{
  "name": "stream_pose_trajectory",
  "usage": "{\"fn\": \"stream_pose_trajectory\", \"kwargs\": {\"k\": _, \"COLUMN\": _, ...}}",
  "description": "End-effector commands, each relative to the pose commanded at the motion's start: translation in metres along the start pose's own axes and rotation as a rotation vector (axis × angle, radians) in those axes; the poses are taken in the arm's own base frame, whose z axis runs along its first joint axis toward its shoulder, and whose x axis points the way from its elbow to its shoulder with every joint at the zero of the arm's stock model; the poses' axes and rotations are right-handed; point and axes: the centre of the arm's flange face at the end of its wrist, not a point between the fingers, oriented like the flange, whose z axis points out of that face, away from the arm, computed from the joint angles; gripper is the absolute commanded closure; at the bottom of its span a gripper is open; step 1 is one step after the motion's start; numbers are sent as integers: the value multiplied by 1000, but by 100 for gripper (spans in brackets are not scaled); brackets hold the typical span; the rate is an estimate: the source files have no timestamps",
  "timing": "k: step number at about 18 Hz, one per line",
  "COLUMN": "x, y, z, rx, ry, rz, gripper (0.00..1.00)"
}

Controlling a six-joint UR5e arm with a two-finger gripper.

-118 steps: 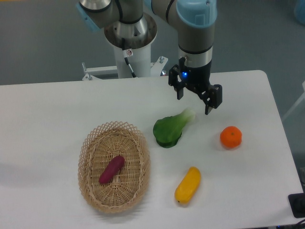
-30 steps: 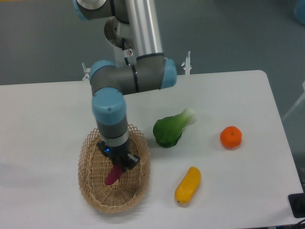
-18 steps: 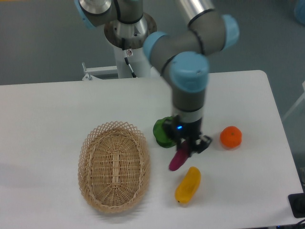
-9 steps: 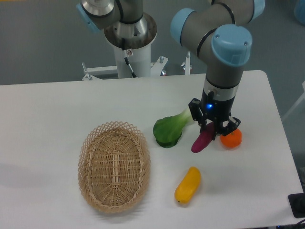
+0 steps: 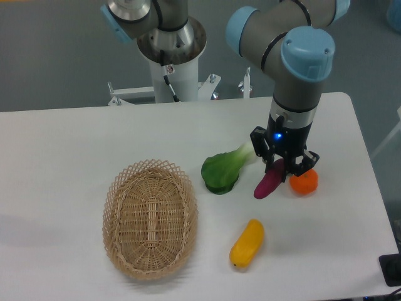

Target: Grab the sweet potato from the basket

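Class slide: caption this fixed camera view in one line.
Two-finger gripper holds magenta-purple sweet potato away from empty oval wicker basket.

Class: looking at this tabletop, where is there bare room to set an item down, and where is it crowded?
Free: the table left of and behind the basket, and its front right corner. Crowded: the tool, sweet potato, orange and green vegetable cluster.

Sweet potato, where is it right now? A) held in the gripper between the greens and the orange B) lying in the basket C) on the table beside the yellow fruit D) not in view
A: the gripper is shut on the sweet potato, which hangs between the greens and the orange, and nothing lies in the basket.
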Motion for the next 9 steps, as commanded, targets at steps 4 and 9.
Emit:
{"fn": "stream_pose_trajectory", "kwargs": {"k": 4, "x": 0, "y": 0, "z": -1, "rx": 0, "ry": -1, "rz": 0, "gripper": 61}}
{"fn": "stream_pose_trajectory", "kwargs": {"k": 9, "x": -1, "y": 2, "z": -1, "rx": 0, "ry": -2, "rz": 0, "gripper": 61}}
